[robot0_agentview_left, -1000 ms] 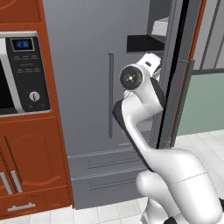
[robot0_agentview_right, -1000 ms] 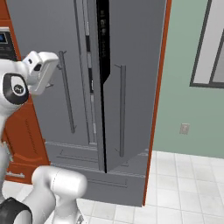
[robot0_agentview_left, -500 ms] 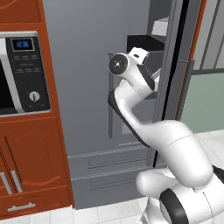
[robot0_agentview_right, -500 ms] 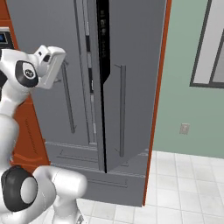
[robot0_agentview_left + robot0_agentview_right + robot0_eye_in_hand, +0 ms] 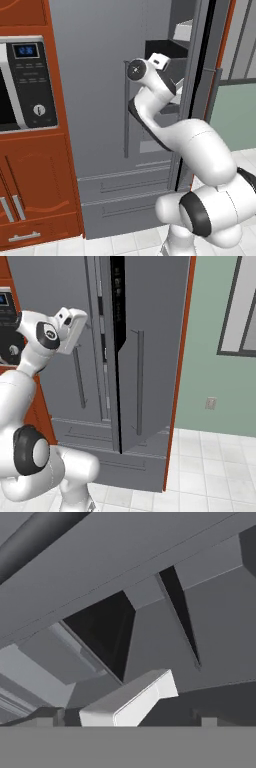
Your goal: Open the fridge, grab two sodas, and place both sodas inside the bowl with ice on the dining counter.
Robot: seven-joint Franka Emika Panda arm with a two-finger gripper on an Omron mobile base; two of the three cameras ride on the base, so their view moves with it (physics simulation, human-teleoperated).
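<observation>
fridge: the tall grey fridge (image 5: 95, 100) stands right in front of me, beside the red-brown cabinet (image 5: 35, 190) that holds the microwave (image 5: 25, 82).
doors: the left door (image 5: 55, 286) is shut with its thin bar handle (image 5: 126, 110) upright; the right door (image 5: 150, 356) stands ajar, swung a little way out, with a dark gap between the two.
inside: through the gap i see a black shelf (image 5: 165, 50) and something white (image 5: 184, 30) above it; i cannot tell what it is.
drawers: the lower drawers (image 5: 125, 192) are closed.
arm: my arm rises in front of the left door and bends toward the gap.
claw: my claw (image 5: 127, 719) is up at the gap, pointing into the fridge; its jaws stand wide apart and hold nothing.
close view: grey fridge panels, dark wedges of shadow and a white bin (image 5: 130, 702) just ahead of my tips.
floor: white tiles (image 5: 210, 471) by the green wall (image 5: 210, 371).
</observation>
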